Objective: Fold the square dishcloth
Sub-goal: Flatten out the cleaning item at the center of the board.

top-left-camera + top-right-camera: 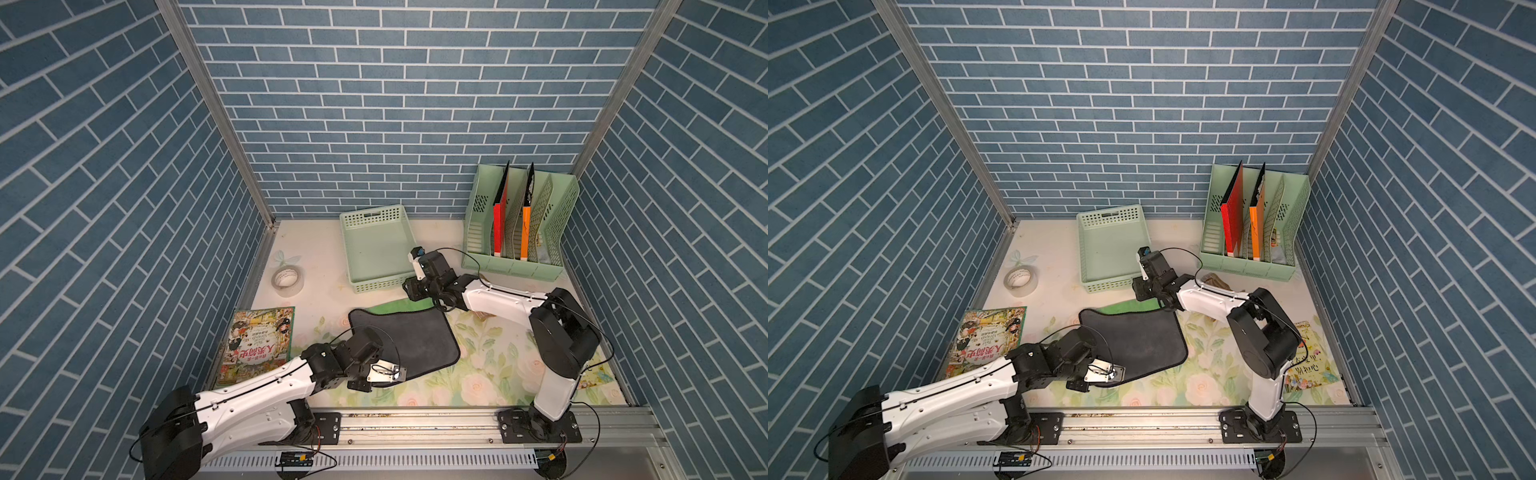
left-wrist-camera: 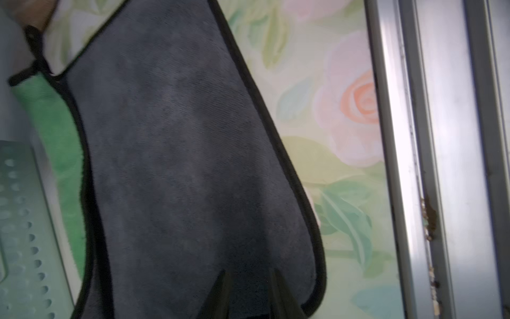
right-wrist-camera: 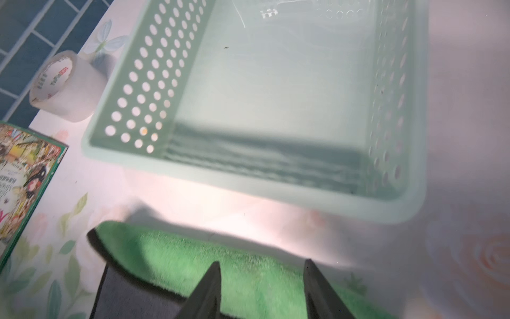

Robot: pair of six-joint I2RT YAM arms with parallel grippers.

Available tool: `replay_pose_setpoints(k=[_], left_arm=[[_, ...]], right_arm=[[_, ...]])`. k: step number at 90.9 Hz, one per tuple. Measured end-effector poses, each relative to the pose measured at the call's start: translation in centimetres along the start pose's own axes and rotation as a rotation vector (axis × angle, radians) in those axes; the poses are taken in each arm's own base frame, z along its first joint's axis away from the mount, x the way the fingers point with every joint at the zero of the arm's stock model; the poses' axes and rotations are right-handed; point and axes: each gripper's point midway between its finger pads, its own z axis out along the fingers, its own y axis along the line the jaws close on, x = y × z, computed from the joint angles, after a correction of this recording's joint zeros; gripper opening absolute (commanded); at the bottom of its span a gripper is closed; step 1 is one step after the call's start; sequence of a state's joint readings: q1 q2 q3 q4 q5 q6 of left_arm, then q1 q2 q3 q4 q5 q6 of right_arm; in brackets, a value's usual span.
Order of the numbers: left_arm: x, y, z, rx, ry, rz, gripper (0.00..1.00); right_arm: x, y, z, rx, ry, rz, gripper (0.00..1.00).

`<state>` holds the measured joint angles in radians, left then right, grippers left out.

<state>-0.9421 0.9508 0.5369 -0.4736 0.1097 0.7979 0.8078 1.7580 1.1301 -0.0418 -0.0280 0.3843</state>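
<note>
The square dishcloth (image 1: pixel 409 336) (image 1: pixel 1136 340) lies in the middle of the floral table, dark grey side up with a black hem. A strip of its green side (image 1: pixel 399 305) (image 3: pixel 193 256) shows along the far edge. My left gripper (image 1: pixel 388 372) (image 1: pixel 1106 372) is at the cloth's near left corner, and in the left wrist view its narrow-set jaws (image 2: pixel 248 279) are part open over the grey cloth (image 2: pixel 179 165). At the far right corner my right gripper (image 1: pixel 413 291) (image 1: pixel 1142 289) (image 3: pixel 262 265) hovers open over the green strip, holding nothing.
A mint perforated basket (image 1: pixel 348 249) stands just behind the cloth, close to the right gripper. A tape roll (image 1: pixel 287 279) and a picture book (image 1: pixel 259 345) lie at the left. A mint file rack (image 1: pixel 552 224) stands back right; another book (image 1: pixel 1308 361) lies behind the right arm.
</note>
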Motion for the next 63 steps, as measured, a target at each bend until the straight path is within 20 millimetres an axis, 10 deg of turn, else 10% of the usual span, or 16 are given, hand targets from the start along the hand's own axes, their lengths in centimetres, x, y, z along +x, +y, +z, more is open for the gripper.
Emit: replay_pose_setpoints(k=[30, 63], left_arm=[[-2.3, 2.4, 3.1, -0.047, -0.077, -0.039, 0.35], [-2.2, -0.8, 6.9, 0.037, -0.013, 0.034, 0.38]], right_arm=[[7.8, -1.1, 0.5, 0.003, 0.169, -0.002, 0.58], [4.7, -3.2, 4.7, 0.006, 0.164, 0.067, 0.55]])
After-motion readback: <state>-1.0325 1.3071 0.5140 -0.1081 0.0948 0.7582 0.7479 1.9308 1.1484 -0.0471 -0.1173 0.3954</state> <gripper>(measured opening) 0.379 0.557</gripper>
